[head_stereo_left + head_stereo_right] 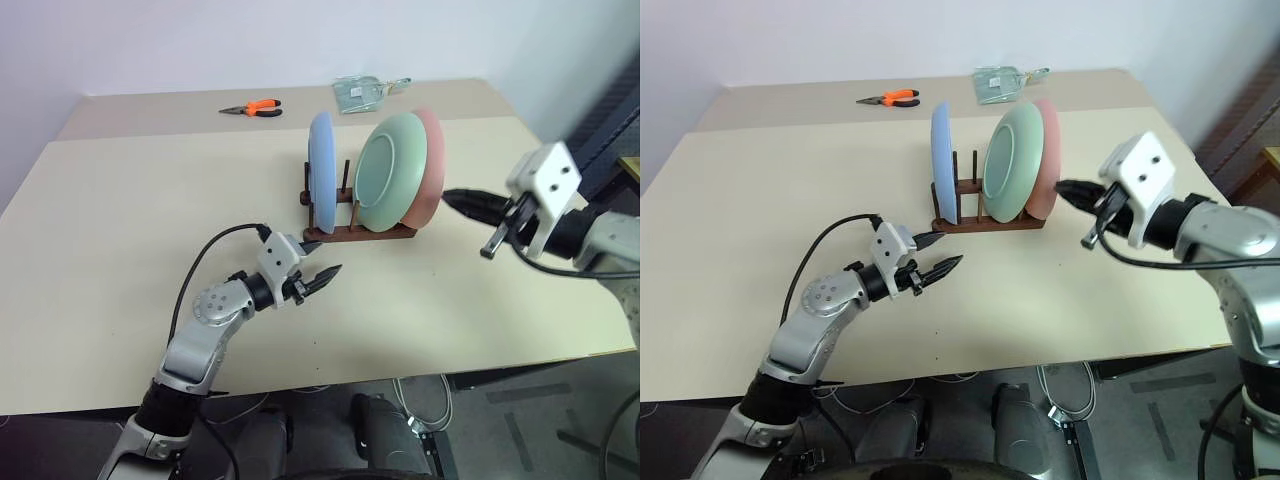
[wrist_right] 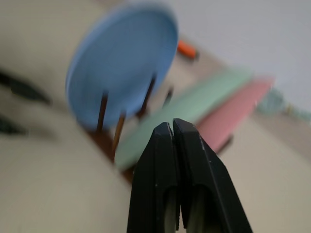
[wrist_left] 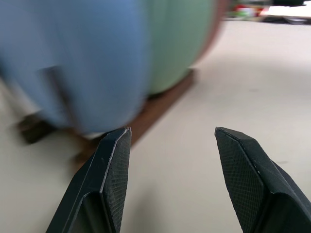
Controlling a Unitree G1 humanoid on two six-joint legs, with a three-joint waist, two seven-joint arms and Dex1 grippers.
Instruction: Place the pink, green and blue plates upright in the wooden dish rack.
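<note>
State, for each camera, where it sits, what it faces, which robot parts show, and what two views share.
Head views: above, looking down at the table; both arms show.
Left wrist view: low, faces the wooden dish rack; open left gripper.
Right wrist view: faces the blue plate; shut right gripper.
Shared: blue, green plate and pink plate.

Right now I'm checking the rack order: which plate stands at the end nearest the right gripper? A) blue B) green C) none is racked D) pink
D: the pink plate stands at the wooden dish rack's end facing the right gripper, behind the green plate.
</note>
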